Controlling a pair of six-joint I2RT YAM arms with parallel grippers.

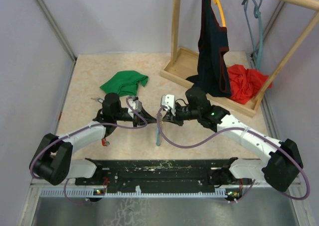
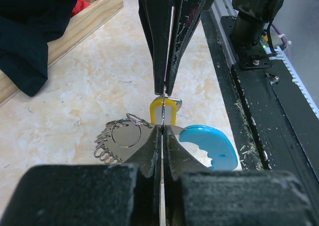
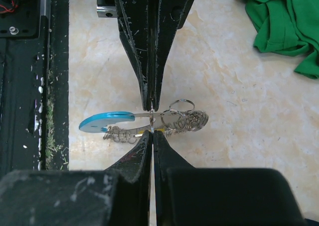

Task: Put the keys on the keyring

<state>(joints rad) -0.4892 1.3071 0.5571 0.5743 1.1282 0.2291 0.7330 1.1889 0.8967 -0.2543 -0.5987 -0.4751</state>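
My left gripper [image 1: 141, 117] and right gripper [image 1: 162, 117] meet tip to tip above the table's middle, both shut. Between them hangs the keyring [image 2: 118, 134]: silvery rings and coiled chain with a flat light blue piece [image 2: 209, 147]. It also shows in the right wrist view [image 3: 185, 117], and the blue piece hangs down in the top view [image 1: 158, 132]. My left gripper [image 2: 163, 129] pinches a thin ring seen edge-on. My right gripper [image 3: 151, 132] seems shut on a yellow-headed key [image 2: 163, 111]. A small red key [image 1: 104, 142] lies by the left arm.
A green cloth [image 1: 124, 81] lies behind the left gripper, also in the right wrist view [image 3: 284, 22]. A wooden rack base [image 1: 175, 69] with a dark garment [image 1: 212, 52] and a red cloth [image 1: 244, 81] stands at the back right. A black rail [image 1: 159, 169] runs along the near edge.
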